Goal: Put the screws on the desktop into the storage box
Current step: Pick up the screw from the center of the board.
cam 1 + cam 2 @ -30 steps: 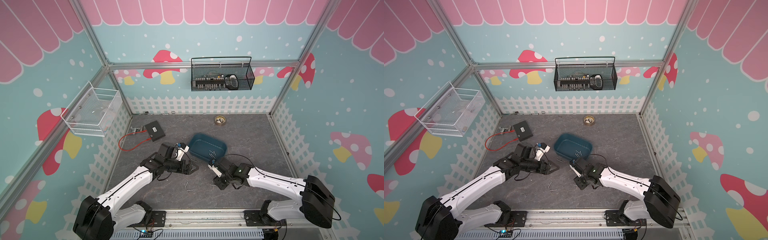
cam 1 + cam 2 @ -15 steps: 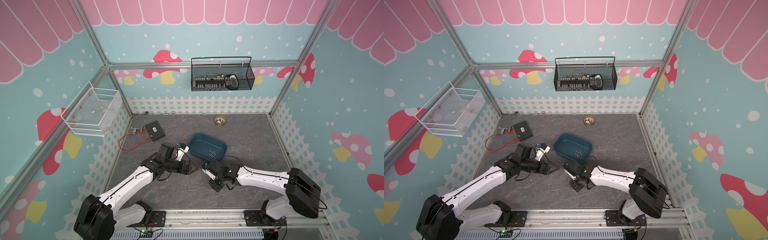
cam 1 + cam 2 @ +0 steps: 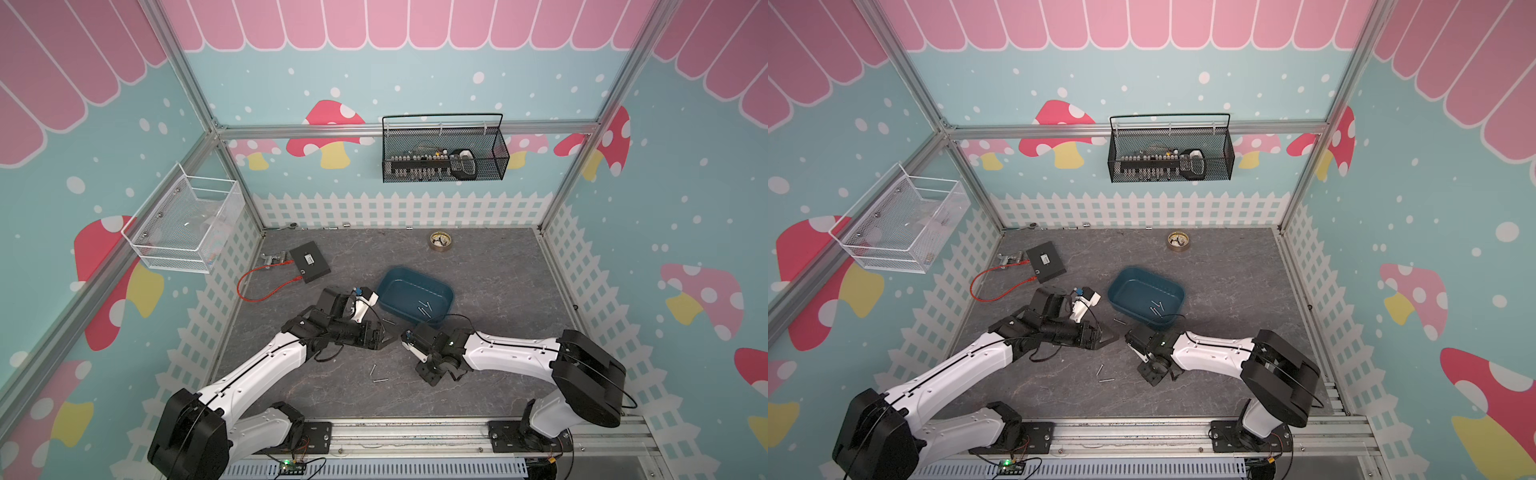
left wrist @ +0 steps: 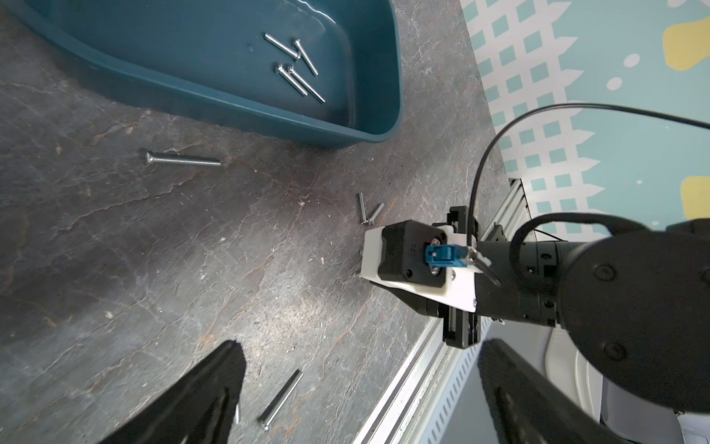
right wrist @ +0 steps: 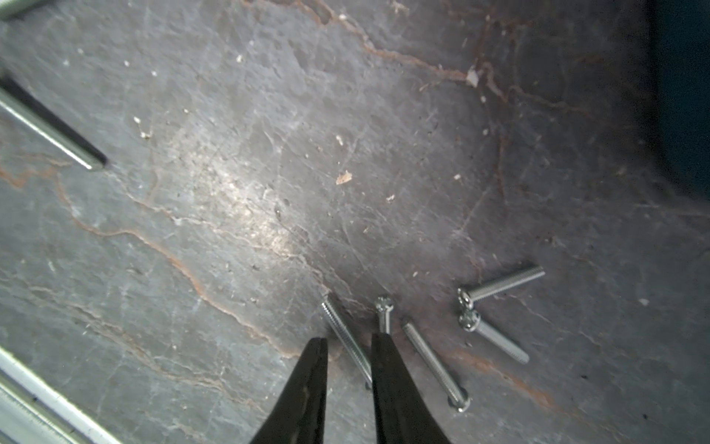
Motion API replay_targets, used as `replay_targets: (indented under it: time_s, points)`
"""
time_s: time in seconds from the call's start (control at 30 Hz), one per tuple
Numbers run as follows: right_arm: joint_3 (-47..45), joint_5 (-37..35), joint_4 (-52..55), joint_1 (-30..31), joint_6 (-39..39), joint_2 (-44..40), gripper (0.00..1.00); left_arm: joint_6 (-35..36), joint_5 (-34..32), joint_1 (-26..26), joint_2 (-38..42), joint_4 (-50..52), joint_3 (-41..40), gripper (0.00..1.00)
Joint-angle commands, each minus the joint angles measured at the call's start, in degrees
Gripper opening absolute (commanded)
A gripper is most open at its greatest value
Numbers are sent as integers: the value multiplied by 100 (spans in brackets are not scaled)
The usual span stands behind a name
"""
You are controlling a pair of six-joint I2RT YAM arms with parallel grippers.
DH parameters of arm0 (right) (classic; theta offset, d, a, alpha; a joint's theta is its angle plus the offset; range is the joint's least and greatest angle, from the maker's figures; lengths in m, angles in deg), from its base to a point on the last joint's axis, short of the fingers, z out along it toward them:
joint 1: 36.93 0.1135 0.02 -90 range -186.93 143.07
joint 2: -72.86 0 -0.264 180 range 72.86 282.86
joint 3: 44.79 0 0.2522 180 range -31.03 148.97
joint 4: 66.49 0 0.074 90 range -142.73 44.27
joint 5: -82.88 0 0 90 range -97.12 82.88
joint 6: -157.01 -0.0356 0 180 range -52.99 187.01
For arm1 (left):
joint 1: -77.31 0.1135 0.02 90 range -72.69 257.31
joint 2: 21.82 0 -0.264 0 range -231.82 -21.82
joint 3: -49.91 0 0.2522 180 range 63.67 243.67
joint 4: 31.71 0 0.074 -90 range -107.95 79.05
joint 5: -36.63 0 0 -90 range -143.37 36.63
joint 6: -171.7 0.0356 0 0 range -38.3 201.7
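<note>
The teal storage box (image 3: pixel 395 286) (image 3: pixel 1129 286) (image 4: pixel 161 46) sits mid-desktop with several screws (image 3: pixel 424 308) (image 4: pixel 297 65) inside. More screws lie on the grey desktop (image 3: pixel 490 266): one beside the box (image 3: pixel 388 321) (image 4: pixel 182 159), two in front (image 3: pixel 377 374) (image 3: pixel 1103 374), and several under my right gripper (image 5: pixel 499 284). The right gripper (image 3: pixel 430 376) (image 3: pixel 1152 376) (image 5: pixel 349 340) points down, jaws narrow, a small gap left. One screw (image 5: pixel 342 330) lies slanted in that gap, its far end under a finger. My left gripper (image 3: pixel 384 336) (image 4: pixel 363 342) hovers wide open, empty, with a screw (image 4: pixel 280 396) by one finger.
A black flat box (image 3: pixel 309 262) with a red cable (image 3: pixel 266 286) lies at the back left. A tape roll (image 3: pixel 440 241) sits near the back wall. A black mesh basket (image 3: pixel 444 153) and a white basket (image 3: pixel 183 224) hang on the walls. The metal rail (image 3: pixel 415 432) runs along the front.
My right arm has lowered its gripper a little, and its jaws have narrowed around a screw on the desktop. The left arm has stayed put, wide open.
</note>
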Motion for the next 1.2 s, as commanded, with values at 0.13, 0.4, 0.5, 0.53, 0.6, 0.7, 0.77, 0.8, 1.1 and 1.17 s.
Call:
replay_targets:
  time_s: [0.13, 0.4, 0.5, 0.53, 0.6, 0.7, 0.77, 0.8, 1.1, 1.17]
  points:
    - [8, -76, -56, 85, 3, 136, 22, -8, 66, 46, 21, -128, -85, 99]
    - [-63, -121, -65, 133, -65, 199, 20, -39, 16, 51, 126, -127, -124, 99]
    - [-96, -138, -65, 153, -131, 166, 20, -47, 12, 46, 144, -129, -129, 99]
    - [-105, -147, -65, 154, -147, 137, 20, -56, -14, 41, 161, -128, -142, 99]
    - [-140, -152, -65, 164, -181, 106, 20, -57, -39, 46, 187, -132, -146, 99]
    - [-175, -151, -48, 181, -230, 86, 20, -70, -44, 46, 183, -133, -172, 99]
    - [-185, -165, -37, 181, -260, 92, 18, -58, -39, 46, 156, -157, -176, 99]
    - [-197, -168, -47, 176, -278, 105, 17, -58, -22, 46, 144, -149, -173, 99]
    - [-171, -191, -56, 184, -338, 72, 8, -60, -37, 46, 144, -167, -173, 99]
    - [-150, -176, -64, 189, -341, -51, 6, -48, -40, 47, 148, -167, -173, 99]
